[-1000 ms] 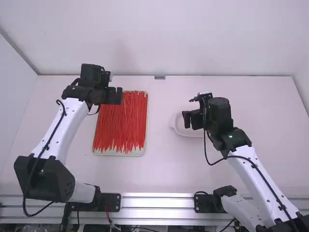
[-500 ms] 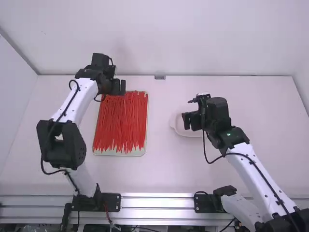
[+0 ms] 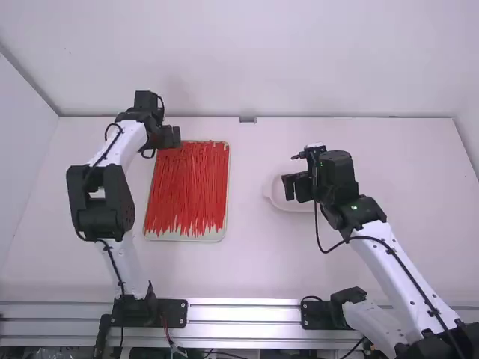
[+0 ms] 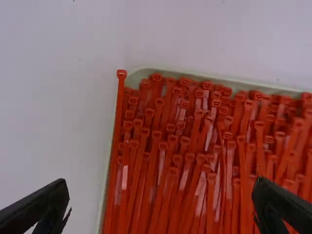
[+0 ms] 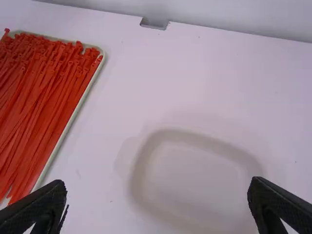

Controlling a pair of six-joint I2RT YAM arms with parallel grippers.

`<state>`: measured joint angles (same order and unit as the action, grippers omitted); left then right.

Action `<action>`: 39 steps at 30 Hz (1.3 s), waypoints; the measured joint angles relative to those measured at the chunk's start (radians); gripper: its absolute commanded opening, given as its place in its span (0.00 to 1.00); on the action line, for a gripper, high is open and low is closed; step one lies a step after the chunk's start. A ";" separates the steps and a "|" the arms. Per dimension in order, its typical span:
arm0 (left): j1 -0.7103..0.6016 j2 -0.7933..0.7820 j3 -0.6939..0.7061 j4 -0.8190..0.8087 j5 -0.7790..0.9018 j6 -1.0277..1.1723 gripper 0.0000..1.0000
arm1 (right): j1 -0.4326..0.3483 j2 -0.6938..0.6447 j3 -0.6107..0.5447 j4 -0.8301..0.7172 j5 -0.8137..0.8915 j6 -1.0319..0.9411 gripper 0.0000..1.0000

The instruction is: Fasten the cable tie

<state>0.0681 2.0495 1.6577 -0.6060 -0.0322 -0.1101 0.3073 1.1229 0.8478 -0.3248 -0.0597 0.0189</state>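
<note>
Ties (image 3: 187, 187): red, heaped lengthwise in a tray (image 3: 185, 238), left of centre on the counter (image 3: 247, 247). Left gripper (image 3: 168, 137): above the tray's far left corner, fingers spread, released, holding nothing. Right gripper (image 3: 293, 187): above a white dish (image 5: 195, 170) right of centre, likewise released

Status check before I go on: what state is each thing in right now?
left hand: open, holding nothing, over far corner of tray
right hand: open, holding nothing, above dish
cable ties: loose, unfastened, piled on tray
dish: empty
</note>
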 measured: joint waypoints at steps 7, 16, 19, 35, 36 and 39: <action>-0.005 0.086 0.000 0.025 0.001 0.000 1.00 | 0.000 0.000 0.000 0.000 0.003 -0.001 0.99; -0.005 0.107 -0.048 0.119 0.001 -0.001 0.88 | 0.000 0.000 0.000 0.000 0.003 -0.002 0.99; -0.005 0.107 -0.074 0.147 0.000 0.000 0.70 | 0.000 0.000 0.000 0.000 0.003 0.002 0.99; -0.005 0.107 -0.096 0.216 0.001 -0.003 0.39 | 0.000 0.000 0.000 0.000 0.004 -0.002 0.99; -0.005 0.107 -0.096 0.217 0.001 -0.003 0.38 | 0.000 0.000 0.000 0.001 0.004 0.001 0.99; -0.005 0.107 -0.096 0.223 0.001 -0.003 0.37 | 0.000 0.000 0.000 0.001 0.004 0.000 0.99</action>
<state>0.0635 2.1563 1.5620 -0.3832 -0.0315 -0.1135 0.3077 1.1233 0.8478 -0.3241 -0.0555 0.0185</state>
